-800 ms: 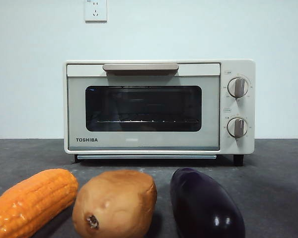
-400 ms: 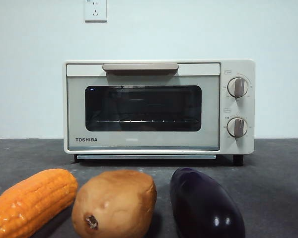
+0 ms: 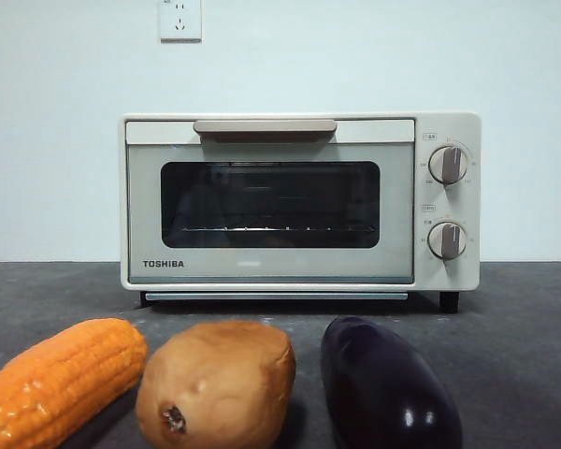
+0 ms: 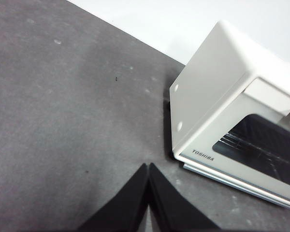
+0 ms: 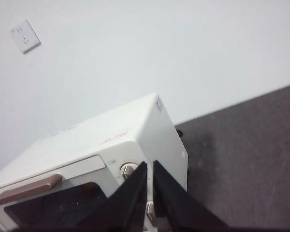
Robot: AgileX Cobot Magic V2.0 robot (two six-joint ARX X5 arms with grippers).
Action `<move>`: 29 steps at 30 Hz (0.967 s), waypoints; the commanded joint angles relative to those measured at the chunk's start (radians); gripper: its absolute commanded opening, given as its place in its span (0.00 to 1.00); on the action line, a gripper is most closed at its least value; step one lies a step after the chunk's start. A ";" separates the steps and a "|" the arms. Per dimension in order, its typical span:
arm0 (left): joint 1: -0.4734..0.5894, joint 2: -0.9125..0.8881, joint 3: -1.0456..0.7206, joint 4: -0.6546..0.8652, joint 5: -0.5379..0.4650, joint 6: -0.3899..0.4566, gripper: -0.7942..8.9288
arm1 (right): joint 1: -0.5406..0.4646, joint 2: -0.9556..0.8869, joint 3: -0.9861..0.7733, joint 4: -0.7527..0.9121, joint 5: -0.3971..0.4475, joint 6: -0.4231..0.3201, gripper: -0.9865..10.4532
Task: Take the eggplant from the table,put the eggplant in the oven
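The glossy dark purple eggplant (image 3: 385, 388) lies on the dark grey table (image 3: 524, 327) at the front right, beside the potato. Behind it the cream Toshiba oven (image 3: 299, 201) stands with its glass door closed and the wire rack visible inside. No arm shows in the front view. In the left wrist view my left gripper (image 4: 148, 167) hangs shut and holds nothing, over bare table by the oven (image 4: 222, 96), on its side with the Toshiba label. In the right wrist view my right gripper (image 5: 150, 165) is shut and holds nothing, raised in front of the oven (image 5: 111, 150) at its knob end. Neither wrist view shows the eggplant.
A brown potato (image 3: 215, 385) sits at front centre, and an orange corn cob (image 3: 61, 379) lies left of it. A wall socket (image 3: 179, 19) is on the white wall behind the oven. Two round knobs (image 3: 447, 165) are on the oven's right.
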 commanded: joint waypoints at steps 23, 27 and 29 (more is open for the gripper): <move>-0.048 0.608 0.518 -0.193 0.336 0.261 0.09 | 0.040 0.589 0.520 -0.631 -0.596 -0.132 0.31; -0.069 0.619 0.526 -0.193 0.336 0.266 0.09 | 0.105 0.636 0.520 -0.652 -0.602 -0.125 0.42; -0.077 0.619 0.528 -0.193 0.336 0.268 0.09 | 0.149 0.656 0.520 -0.637 -0.601 -0.093 0.43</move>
